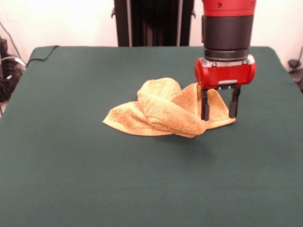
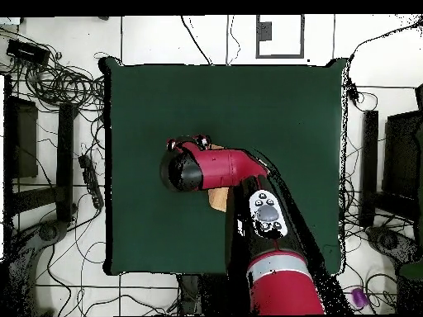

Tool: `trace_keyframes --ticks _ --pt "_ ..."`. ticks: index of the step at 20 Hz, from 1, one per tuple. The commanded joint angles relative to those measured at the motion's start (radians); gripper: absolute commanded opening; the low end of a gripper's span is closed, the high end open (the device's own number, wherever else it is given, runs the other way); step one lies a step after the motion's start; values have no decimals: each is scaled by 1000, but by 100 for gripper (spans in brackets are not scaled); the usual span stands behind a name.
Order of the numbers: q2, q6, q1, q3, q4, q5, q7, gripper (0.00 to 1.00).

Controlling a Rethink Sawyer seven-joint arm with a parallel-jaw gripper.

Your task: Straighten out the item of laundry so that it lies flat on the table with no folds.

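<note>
The orange-tan towel (image 1: 161, 113) lies crumpled in a heap near the middle of the dark green table (image 1: 94, 179), with a thick rolled fold across its front. Its white label does not show. My gripper (image 1: 219, 112) hangs somewhat tilted over the towel's right end. It is open, and its two black fingers (image 1: 205, 105) stand apart, low over that end. I cannot tell whether the tips touch the cloth. In the overhead view the arm and gripper (image 2: 183, 169) cover most of the towel, and only a small tan patch (image 2: 219, 198) shows on the table (image 2: 281, 99).
The black pedestal (image 1: 154, 22) stands behind the table's far edge. Cables and dark equipment (image 2: 49, 82) lie on the floor on both sides of the table. Green cloth surrounds the towel on every side.
</note>
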Motion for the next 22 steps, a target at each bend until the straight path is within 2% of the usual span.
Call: trace_keyframes --ticks 1,13,22 --pt "71 84 1 21 14 18 111 100" --pt "97 94 -45 37 -7 -8 58 100" --pt "148 56 -59 44 -37 -34 39 100"
